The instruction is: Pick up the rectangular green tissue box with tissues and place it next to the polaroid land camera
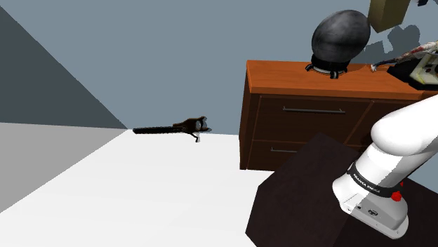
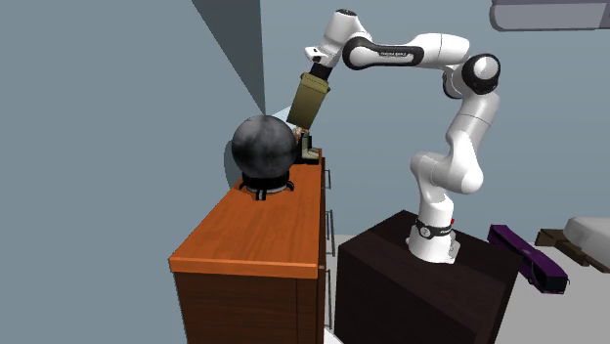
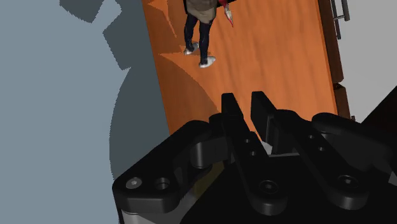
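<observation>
The step in hand looks like the carry. The box (image 2: 311, 103), olive-green, hangs tilted under the hand in the upper middle of the second exterior view, above the far end of the dresser (image 2: 259, 230) and off its top. The gripper (image 3: 245, 105) has its fingers drawn close with a slim gap. No box shows between the tips in the wrist view, yet the box rides at the hand, so I judge it clamped. The camera (image 1: 423, 70) sits on the dresser at the shoulder view's right edge, near the dark ball (image 1: 340, 34). The next move calls for lowering the box beside the camera, clear of the ball, then releasing. The top is orange-brown wood over drawers. The walls are grey-blue and the floor white, with a long dark tool (image 1: 172, 128) by the wall.
</observation>
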Motion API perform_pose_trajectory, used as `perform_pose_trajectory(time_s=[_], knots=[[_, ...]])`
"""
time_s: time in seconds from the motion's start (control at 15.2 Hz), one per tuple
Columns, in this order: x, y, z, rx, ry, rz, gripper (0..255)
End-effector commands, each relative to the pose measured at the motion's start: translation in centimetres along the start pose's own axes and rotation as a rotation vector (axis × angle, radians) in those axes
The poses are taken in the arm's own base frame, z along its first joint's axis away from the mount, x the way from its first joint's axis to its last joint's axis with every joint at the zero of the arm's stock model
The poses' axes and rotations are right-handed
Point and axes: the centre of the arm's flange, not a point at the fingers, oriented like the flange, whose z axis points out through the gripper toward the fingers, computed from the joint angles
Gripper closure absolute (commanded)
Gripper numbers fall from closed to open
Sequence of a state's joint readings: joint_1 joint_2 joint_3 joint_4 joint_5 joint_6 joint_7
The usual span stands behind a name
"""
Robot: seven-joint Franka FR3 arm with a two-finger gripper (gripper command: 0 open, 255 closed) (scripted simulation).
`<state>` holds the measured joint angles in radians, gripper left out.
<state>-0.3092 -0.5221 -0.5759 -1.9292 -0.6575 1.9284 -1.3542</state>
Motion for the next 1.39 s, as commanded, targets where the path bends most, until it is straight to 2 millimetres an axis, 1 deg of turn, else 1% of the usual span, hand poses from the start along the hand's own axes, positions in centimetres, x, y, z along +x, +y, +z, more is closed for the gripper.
perform_pose_trajectory(time_s=[0.0,0.13,1.32], knots=[[-2.7,-0.6,0.8,0.001,0.000,-0.001,255],[-5.3,-1.0,1.4,0.001,0.000,-0.001,255],[-2.7,-5.6,9.3,0.001,0.000,-0.001,255]])
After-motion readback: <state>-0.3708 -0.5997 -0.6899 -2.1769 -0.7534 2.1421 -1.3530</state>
